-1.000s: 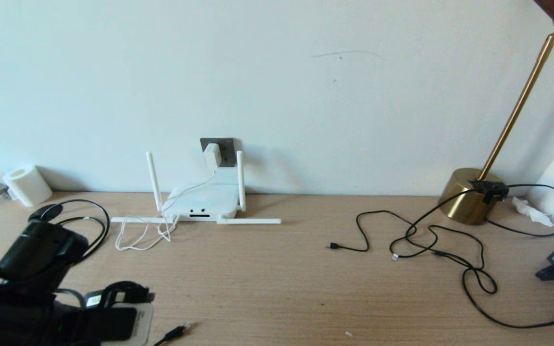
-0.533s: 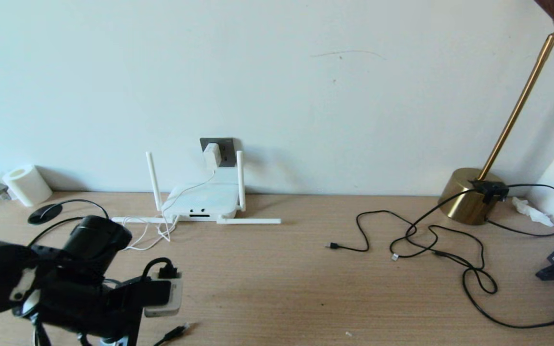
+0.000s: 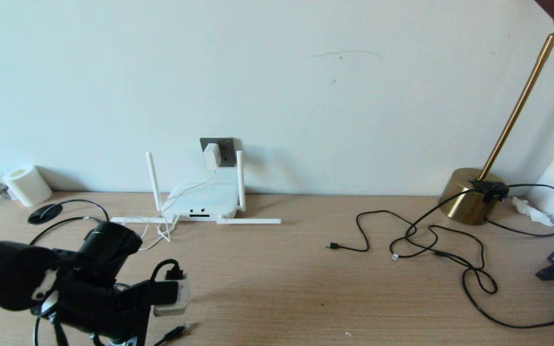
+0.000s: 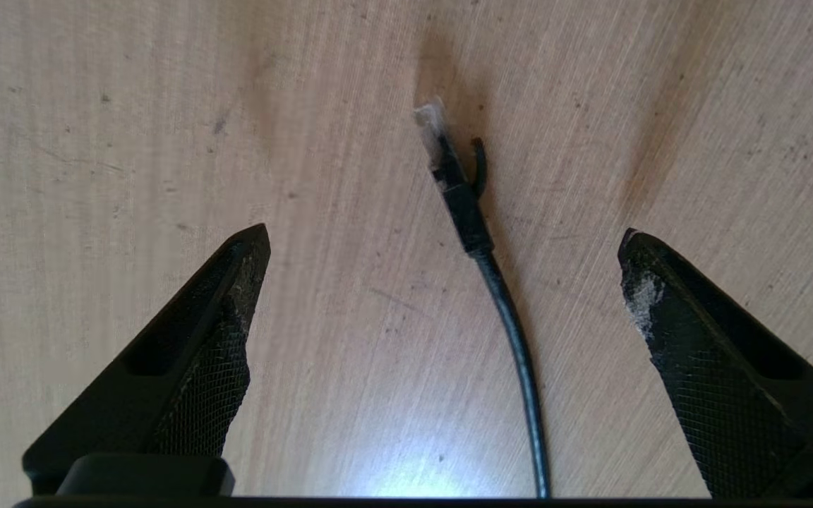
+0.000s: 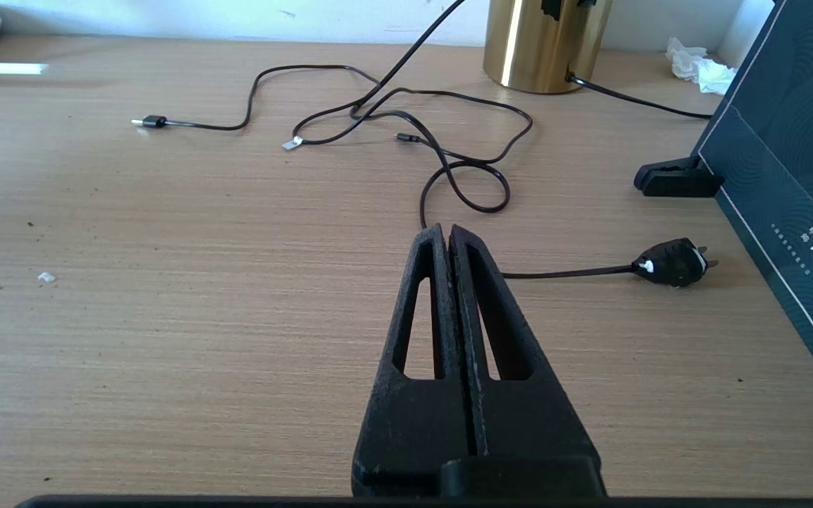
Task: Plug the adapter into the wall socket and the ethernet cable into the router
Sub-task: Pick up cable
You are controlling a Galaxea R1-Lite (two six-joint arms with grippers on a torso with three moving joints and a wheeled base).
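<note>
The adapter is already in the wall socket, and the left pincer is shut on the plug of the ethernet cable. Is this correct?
Not quite. The adapter is in the wall socket, but the left pincer is open: the left wrist view shows its fingers spread on either side of the ethernet cable, which lies untouched on the table.

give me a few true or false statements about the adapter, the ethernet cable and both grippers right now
1. The adapter is plugged into the wall socket. True.
2. The ethernet cable is plugged into the router. False: its plug lies loose on the table.
3. The left gripper is open above the ethernet cable's plug. True.
4. The right gripper grips a black cable. False: it is shut on nothing.
5. The lamp stands beside the router. False: it stands far to the right.
</note>
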